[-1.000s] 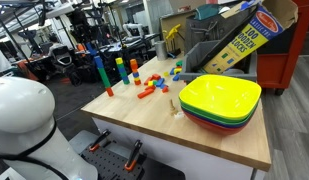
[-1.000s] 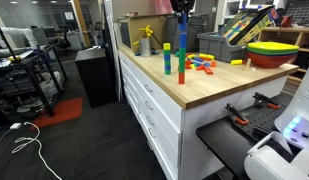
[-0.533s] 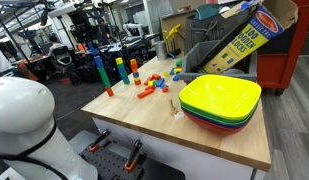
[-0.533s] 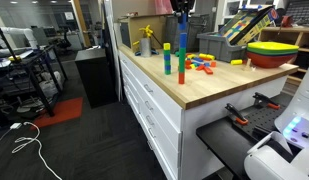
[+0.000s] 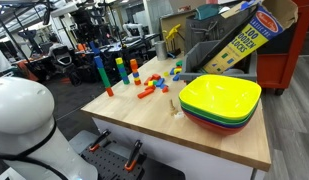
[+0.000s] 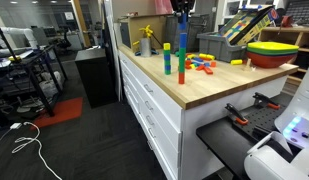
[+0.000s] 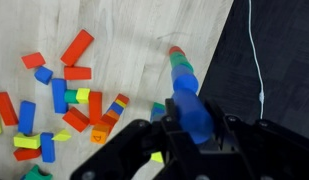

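In the wrist view my gripper [image 7: 191, 125] is shut on a blue block [image 7: 187, 104], the top piece of a tall thin tower [image 7: 180, 68] of blue and green blocks with a red base. In both exterior views the tower [image 6: 181, 50] [image 5: 99, 72] stands upright near the table's edge, and the dark gripper [image 6: 181, 7] sits at its top. A shorter multicoloured tower [image 6: 166, 57] stands right beside it.
Loose coloured blocks [image 7: 64, 90] [image 5: 154, 82] lie scattered on the wooden table [image 5: 194, 135]. A stack of bright bowls [image 5: 219, 100] [image 6: 272, 50] sits near one end. A wooden-blocks box [image 5: 244, 35] leans behind it. The table edge drops to dark floor [image 7: 264, 50] beside the tower.
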{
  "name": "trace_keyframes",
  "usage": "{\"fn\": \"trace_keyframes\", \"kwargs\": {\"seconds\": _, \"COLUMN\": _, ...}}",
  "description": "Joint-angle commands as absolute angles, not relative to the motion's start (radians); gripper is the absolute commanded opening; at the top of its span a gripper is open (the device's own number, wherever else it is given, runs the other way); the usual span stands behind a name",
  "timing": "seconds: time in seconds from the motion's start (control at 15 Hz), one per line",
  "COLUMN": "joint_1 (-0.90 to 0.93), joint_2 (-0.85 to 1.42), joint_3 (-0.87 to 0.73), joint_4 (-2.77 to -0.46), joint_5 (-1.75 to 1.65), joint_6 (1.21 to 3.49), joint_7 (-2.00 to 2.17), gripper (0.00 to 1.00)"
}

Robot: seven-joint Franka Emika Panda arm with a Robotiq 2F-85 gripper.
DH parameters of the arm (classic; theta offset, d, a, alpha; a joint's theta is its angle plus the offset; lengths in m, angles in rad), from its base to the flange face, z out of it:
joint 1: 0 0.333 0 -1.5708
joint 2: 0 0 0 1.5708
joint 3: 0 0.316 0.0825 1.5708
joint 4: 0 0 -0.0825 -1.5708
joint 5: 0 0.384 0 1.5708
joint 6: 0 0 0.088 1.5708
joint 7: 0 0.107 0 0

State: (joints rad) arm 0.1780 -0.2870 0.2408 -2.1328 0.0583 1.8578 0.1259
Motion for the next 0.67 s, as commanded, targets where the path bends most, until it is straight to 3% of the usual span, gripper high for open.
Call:
{"fn": "trace_keyframes", "kwargs": {"seconds": 0.0, "joint_1": 0.177, "joint_2": -0.268, "joint_3": 0.238, "joint_4": -2.105, "joint_5": 0.041, "joint_6": 1.833, "joint_7": 0.151, "gripper": 0.08}}
{"fn": "trace_keyframes", "kwargs": {"seconds": 0.6, "joint_1": 0.177, "joint_2": -0.268, "joint_3": 0.234, "joint_4": -2.114, "joint_5": 0.044, "joint_6": 1.826, "joint_7": 0.151, "gripper": 0.08}}
